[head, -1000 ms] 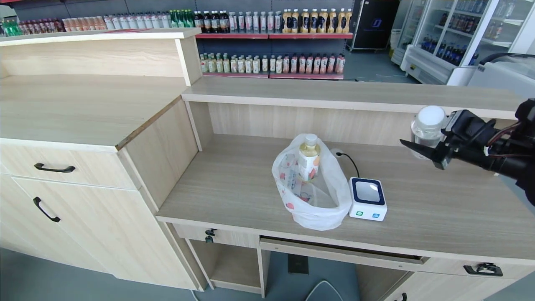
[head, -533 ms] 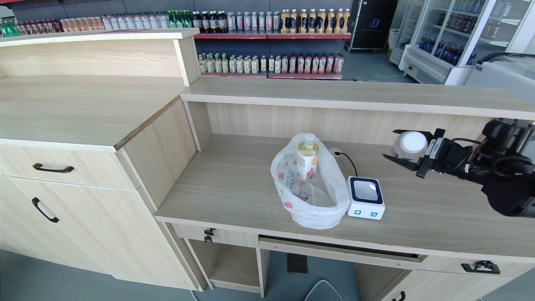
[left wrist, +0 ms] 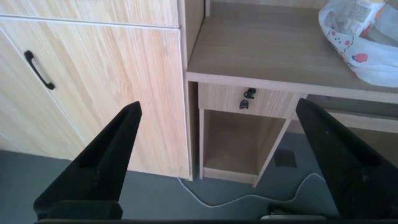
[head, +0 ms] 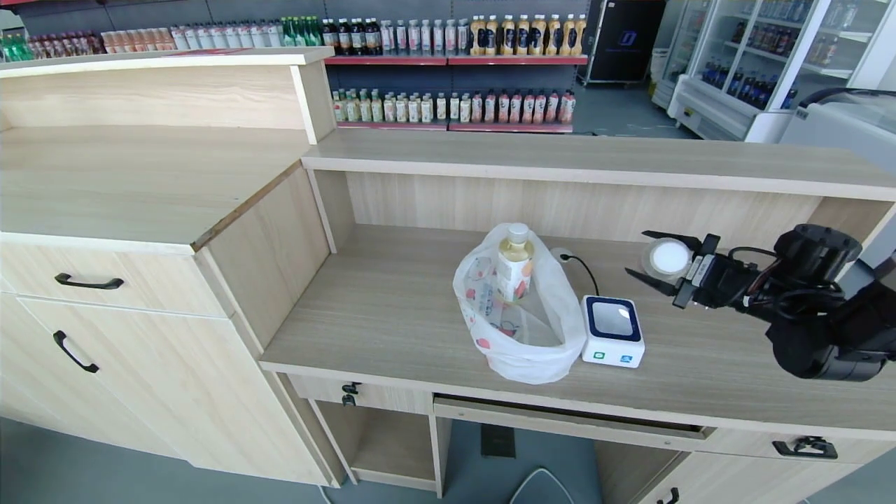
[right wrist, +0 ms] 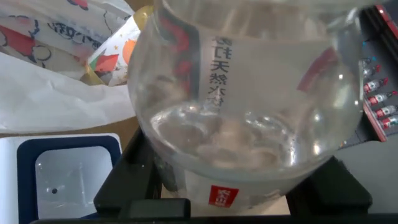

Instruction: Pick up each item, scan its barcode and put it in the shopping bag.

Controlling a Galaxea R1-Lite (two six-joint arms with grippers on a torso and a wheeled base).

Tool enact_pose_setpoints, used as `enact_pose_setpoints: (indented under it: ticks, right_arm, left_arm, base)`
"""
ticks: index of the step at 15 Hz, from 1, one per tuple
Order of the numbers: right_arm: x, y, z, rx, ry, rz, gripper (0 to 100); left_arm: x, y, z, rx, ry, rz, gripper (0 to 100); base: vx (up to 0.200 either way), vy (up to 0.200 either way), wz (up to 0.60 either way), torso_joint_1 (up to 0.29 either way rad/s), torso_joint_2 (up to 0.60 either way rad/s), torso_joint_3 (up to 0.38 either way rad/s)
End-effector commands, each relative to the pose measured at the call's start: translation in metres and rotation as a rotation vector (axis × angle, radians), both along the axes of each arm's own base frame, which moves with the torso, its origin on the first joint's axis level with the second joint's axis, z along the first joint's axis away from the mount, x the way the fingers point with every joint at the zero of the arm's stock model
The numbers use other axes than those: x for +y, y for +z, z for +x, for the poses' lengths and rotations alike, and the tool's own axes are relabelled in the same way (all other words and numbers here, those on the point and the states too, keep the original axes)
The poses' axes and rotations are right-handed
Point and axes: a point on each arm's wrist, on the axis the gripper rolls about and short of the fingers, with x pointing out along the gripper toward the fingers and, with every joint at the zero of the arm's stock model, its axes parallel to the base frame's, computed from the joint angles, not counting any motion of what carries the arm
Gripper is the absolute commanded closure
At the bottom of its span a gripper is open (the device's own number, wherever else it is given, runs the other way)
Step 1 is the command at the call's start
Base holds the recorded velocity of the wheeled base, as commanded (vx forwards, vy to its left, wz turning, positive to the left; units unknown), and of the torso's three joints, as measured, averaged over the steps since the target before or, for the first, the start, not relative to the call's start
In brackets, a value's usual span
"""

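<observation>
Wooden counter (head: 420, 315) with a raised back ledge; behind it stand shelves (head: 455, 63) of bottled drinks. To the counter's left stands a taller cabinet (head: 140, 329) with black handles. The left gripper (left wrist: 219, 109) is held above counter height before the cabinet front, its fingers spread wide and holding nothing. The white printed bag (head: 521, 350) stands open near the counter's front edge, and a corner of it appears in the left wrist view (left wrist: 360, 43). The right gripper (head: 638, 253) is raised over the counter's right part, its fingers clamped on either side of a clear bottle (head: 668, 257). This bottle is tipped so that its white cap faces the head camera; it is held off the surface, right of and beyond the scanner, touching neither it nor the bag. The white, dark-framed scanner (head: 614, 331) sits just beside the bag's right side. A white-labelled bottle (head: 516, 266) stands upright inside the bag. A black cable (head: 584, 269) runs from behind the scanner toward the counter's rear.
</observation>
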Motion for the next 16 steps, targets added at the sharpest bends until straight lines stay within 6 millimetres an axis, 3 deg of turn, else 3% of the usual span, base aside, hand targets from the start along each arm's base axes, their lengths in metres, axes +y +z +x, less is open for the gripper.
enact_pose_setpoints:
  ticks: [1, 5, 16]
  right_arm:
    - [0.009, -0.013, 0.006, 0.022, 0.028, 0.025, 100]
    - [0.031, -0.021, 0.010, -0.015, 0.097, 0.087, 100]
    - [0.031, -0.038, 0.017, 0.016, 0.096, 0.088, 100]
  left_arm:
    - [0.000, 0.000, 0.000, 0.001, 0.000, 0.000, 0]
    - [0.000, 0.000, 0.000, 0.001, 0.000, 0.000, 0]
    - [0.000, 0.000, 0.000, 0.001, 0.000, 0.000, 0]
  base:
    - [0.000, 0.000, 0.00, 0.000, 0.00, 0.000]
    - [0.000, 0.000, 0.00, 0.000, 0.00, 0.000]
    - [0.000, 0.000, 0.00, 0.000, 0.00, 0.000]
